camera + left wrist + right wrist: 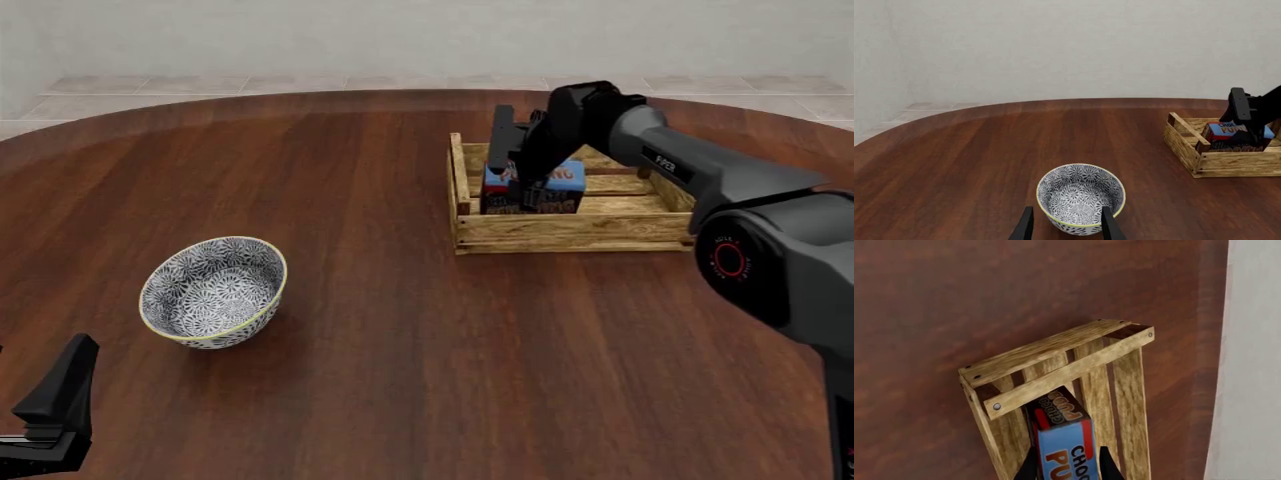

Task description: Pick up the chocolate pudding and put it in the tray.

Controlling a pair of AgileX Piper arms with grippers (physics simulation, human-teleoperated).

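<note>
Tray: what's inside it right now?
The tray holds the chocolate pudding, with the right gripper around it. The carton and fingers hide the slats beneath.

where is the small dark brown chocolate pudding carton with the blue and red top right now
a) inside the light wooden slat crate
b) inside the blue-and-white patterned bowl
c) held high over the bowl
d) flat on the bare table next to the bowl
a: the chocolate pudding carton sits inside the wooden slat crate, with the right gripper fingers on either side of it.
</note>
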